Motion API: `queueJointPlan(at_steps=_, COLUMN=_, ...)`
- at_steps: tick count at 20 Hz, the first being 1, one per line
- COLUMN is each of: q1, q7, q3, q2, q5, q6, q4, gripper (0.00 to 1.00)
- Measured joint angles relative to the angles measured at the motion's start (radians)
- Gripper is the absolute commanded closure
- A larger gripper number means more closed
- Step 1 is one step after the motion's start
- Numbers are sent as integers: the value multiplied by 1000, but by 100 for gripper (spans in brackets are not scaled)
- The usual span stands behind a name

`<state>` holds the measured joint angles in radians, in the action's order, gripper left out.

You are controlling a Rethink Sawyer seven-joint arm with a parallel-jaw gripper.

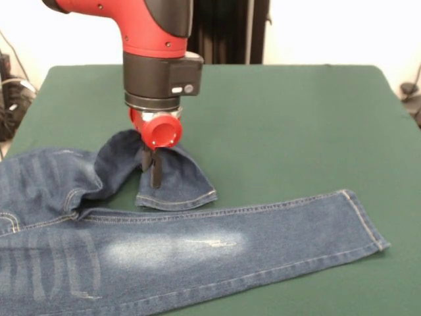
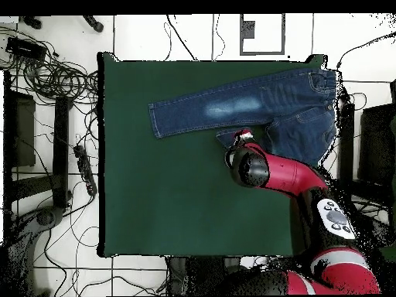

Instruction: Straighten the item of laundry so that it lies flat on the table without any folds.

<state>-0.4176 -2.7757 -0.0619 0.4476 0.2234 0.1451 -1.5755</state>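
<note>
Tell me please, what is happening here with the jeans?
A red robot arm is straightening a pair of jeans on a green table. One leg already lies flat. The other leg is folded back over itself, and the claw is down on that fold; it is open, not gripping the cloth.

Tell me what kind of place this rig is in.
Likely a robotics lab: a green-topped table carries only the jeans, cables sprawl across a white tiled floor, and the gripper is down at the folded leg.

Most of the tabletop is bare green felt, open for passing. Only the jeans lie across one end, with one leg folded back.
</note>
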Motion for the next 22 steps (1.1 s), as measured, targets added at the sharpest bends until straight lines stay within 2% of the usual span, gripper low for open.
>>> queueJointPlan(at_steps=7, q1=-2, q7=0, q3=-1, q2=-4, q5=-46, q6=0, q4=-18, gripper=0)
queueJointPlan(at_steps=13, q1=86, q7=0, q3=53, q2=-2, q5=-87, q6=0, q4=-18, gripper=0)
queueJointPlan(at_steps=15, q1=147, q7=0, q3=82, q2=8, q5=-107, q6=0, q4=-28, gripper=0)
queueJointPlan(at_steps=22, q1=196, q7=0, q3=69, q2=64, q5=-150, q6=0, q4=-119, gripper=0)
